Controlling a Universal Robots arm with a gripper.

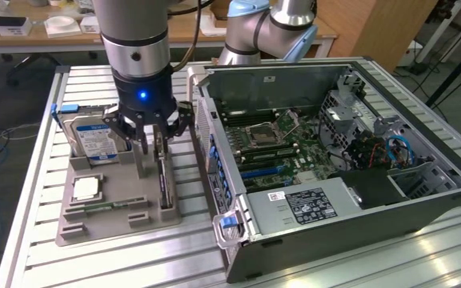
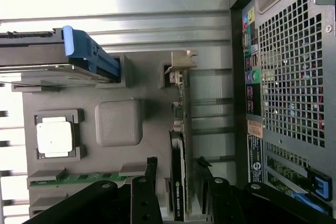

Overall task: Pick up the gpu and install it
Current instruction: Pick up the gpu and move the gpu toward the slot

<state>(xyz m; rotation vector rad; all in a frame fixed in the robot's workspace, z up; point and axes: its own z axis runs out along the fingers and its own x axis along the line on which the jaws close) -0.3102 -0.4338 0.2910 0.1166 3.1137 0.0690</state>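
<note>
1. The black gripper [image 1: 156,135] [image 2: 180,195] hangs low over the counter with its jaws partly open. One finger stands on each side of the gpu, and the wrist view shows a gap between each finger and the card.
2. The gpu [image 1: 165,177] [image 2: 178,156], a thin flat black rectangular card with a silver metal bracket at one end, stands on its long edge in a slot of the holder. Nothing is holding it, and it is not in the computer case.
3. The holder [image 1: 118,227] [image 2: 149,90] is a flat grey plastic tray with moulded pockets. It lies on the counter near the edge on the exterior view's left, and the gpu's slot runs along the tray side nearest the case.
4. A silver hard drive with a blue label [image 1: 94,141] [image 2: 47,62] stands upright in a pocket at the tray's far end, well apart from the gpu.
5. A square silver processor chip [image 1: 86,189] [image 2: 55,137] lies flat in its pocket, with a slim green memory stick [image 1: 106,206] [image 2: 73,179] lying just beside it.
6. The open black tower computer case [image 1: 335,246] [image 2: 294,61] lies on its side just beside the tray, towards the counter's edge on the exterior view's right, with its green motherboard [image 1: 295,144] exposed.
7. The counter [image 1: 134,264] [image 2: 157,3] is made of ribbed silver aluminium slats.
</note>
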